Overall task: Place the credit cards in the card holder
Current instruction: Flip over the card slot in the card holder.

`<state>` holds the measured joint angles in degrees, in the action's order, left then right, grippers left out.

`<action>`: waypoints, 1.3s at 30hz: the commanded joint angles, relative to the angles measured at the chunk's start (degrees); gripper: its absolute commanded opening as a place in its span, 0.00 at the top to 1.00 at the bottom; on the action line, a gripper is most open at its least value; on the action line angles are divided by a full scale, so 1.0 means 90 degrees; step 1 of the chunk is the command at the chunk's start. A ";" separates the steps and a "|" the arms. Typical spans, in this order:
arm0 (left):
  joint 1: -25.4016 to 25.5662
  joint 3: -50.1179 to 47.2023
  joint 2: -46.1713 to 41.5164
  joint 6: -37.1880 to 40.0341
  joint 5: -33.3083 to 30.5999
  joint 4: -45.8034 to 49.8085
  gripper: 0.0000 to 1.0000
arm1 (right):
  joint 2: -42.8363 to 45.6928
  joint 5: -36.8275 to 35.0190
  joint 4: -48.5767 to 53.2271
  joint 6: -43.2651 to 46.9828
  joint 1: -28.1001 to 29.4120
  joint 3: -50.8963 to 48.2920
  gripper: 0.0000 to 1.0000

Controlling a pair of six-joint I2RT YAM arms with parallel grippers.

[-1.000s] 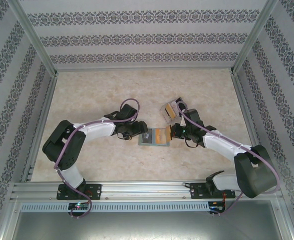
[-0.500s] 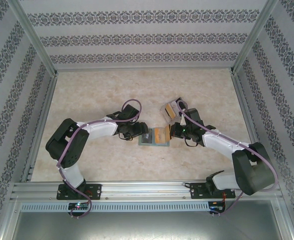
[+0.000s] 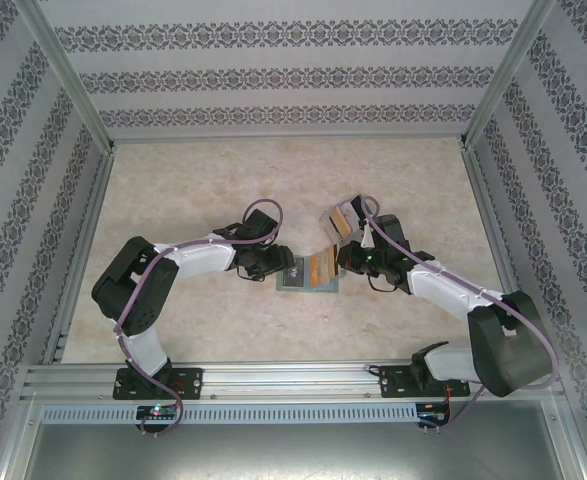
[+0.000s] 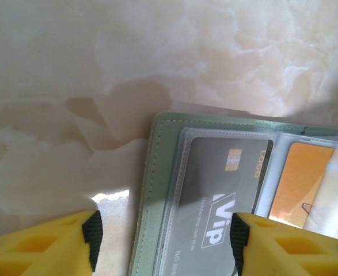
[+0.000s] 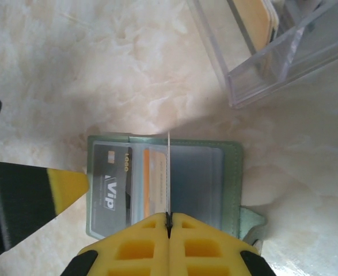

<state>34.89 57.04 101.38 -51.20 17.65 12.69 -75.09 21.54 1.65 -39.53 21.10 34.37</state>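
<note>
— Where is the card holder point(image 5: 233, 172) lying?

— It is lying open and flat on the table point(image 5: 71, 69), between the two claws and near the clear box point(image 5: 261, 69). A black card point(image 5: 110, 184) and an orange card point(image 5: 154, 187) are being carried side by side in its clear sleeves. Further cards point(image 5: 255, 23) are standing in the box.

— What is being gripped by the right claw point(image 5: 169, 221)?

— Its fingers are being pressed together on a thin sheet point(image 5: 169, 167) standing upright over the middle of the holder. It is being seen edge-on, so it cannot be told whether it is a card or a sleeve page.

— And the left claw point(image 4: 164, 233)?

— It is being held open, low at the holder's black-card end. One finger is hanging over bare table, the other over the black card.
</note>
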 commanded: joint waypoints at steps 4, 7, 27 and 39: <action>0.0164 -0.0013 0.0105 -0.0028 0.0070 -0.0148 0.45 | 0.0149 0.0330 -0.0344 -0.0338 0.0045 0.0084 1.00; 0.0175 -0.0120 0.0009 -0.0097 0.0027 -0.0262 0.49 | -0.0007 0.0416 -0.0488 -0.0465 0.0167 0.0180 1.00; 0.0176 -0.0756 -0.1280 -0.0376 -0.1500 0.0060 0.38 | -0.0325 0.0241 -0.0638 -0.0618 0.0491 0.0301 1.00; 0.0176 -0.0834 -0.1458 -0.0328 -0.1561 -0.0015 0.33 | 0.0578 -0.1032 0.0542 -0.0298 0.0047 0.0354 1.00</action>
<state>35.94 50.24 89.60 -54.04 4.95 11.40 -74.48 18.37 3.07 -43.57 22.52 37.87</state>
